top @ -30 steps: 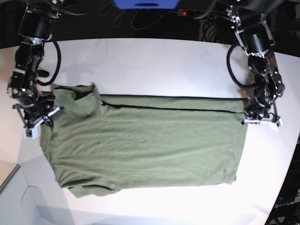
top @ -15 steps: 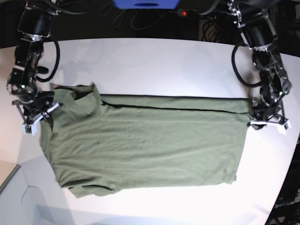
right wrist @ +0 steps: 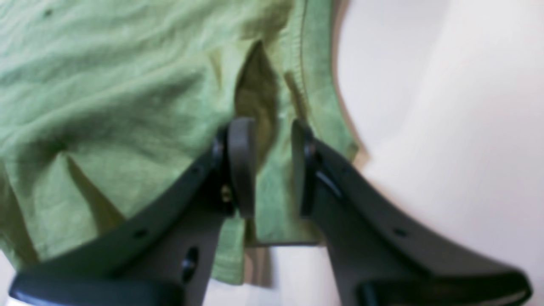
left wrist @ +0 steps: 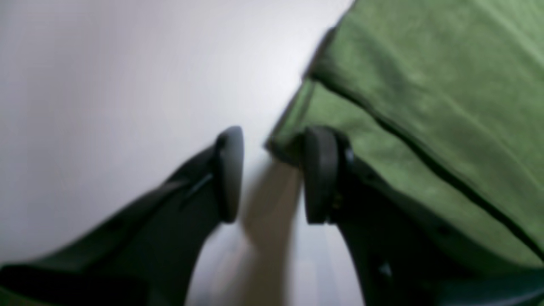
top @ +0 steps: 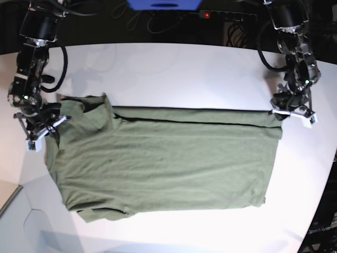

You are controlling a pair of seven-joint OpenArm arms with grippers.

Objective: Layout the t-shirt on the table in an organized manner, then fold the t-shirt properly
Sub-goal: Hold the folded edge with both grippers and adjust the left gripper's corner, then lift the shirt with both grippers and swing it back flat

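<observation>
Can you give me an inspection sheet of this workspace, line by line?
Surface: white table, curved far edge, bare around the garment.
Job's things: olive t-shirt spread flat, far edge folded over lengthwise.
Clutter: nothing seen.
Grippers: left gripper open, beside the shirt's corner, holding nothing; right gripper over the shirt's edge, jaws parted, grip unclear.
Cables: black loops hang along both arms.
Surroundings: dark background, blue object and a red light beyond the far edge.
</observation>
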